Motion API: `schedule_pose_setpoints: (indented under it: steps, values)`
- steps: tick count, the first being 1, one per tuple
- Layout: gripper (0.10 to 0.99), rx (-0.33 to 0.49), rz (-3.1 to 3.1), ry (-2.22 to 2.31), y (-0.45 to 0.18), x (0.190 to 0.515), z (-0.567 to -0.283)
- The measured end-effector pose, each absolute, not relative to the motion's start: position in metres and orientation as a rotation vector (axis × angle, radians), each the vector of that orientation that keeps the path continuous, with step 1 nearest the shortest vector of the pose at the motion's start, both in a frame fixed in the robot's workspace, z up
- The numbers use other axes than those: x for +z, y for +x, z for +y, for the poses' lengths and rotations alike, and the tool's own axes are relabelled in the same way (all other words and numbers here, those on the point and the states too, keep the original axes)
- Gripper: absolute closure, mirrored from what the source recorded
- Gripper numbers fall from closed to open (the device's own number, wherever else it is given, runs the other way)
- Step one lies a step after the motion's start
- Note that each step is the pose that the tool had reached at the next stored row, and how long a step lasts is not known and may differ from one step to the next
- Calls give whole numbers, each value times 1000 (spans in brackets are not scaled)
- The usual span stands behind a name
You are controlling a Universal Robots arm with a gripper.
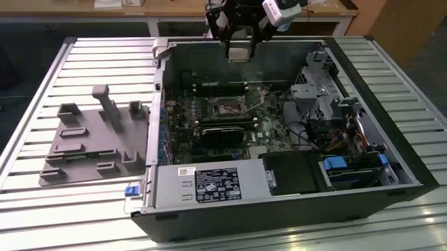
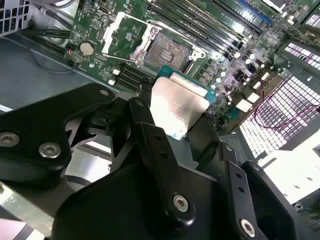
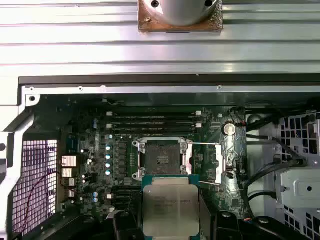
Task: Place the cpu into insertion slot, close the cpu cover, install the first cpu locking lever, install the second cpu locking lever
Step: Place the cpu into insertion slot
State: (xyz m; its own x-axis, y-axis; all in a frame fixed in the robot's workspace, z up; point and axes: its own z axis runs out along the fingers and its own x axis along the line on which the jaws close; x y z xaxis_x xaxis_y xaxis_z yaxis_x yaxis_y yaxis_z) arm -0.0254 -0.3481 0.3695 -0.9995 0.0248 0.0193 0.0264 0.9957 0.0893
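My gripper (image 1: 239,51) hangs above the far wall of the open computer case, shut on the cpu (image 1: 239,54), a flat square chip with a silver-grey top. In both wrist views the cpu (image 2: 177,104) (image 3: 170,207) sits between the black fingers (image 2: 146,120), held well above the board. The insertion slot (image 1: 227,106) (image 2: 168,51) (image 3: 161,159) lies bare on the green board below, its dark centre showing. The cpu cover (image 2: 122,34) (image 3: 206,163), a thin silvery frame, stands swung open beside the slot. Thin wire levers (image 3: 204,145) stand raised along the cover.
The case (image 1: 391,157) lies on its side on a slatted metal table (image 1: 104,57). Long black memory slots (image 3: 152,120), a black card (image 1: 223,137), drive cages (image 1: 317,89) and cables (image 1: 349,138) surround the socket. A grey fixture (image 1: 94,138) lies at the exterior view's left.
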Motion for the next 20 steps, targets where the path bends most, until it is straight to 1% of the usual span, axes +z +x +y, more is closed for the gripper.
schedule_pose_setpoints:
  steps: [9,20]
  values:
    - [549,-140,-3120,-40,-25,369,-348]
    - [549,-140,-3120,-40,-25,359,-348]
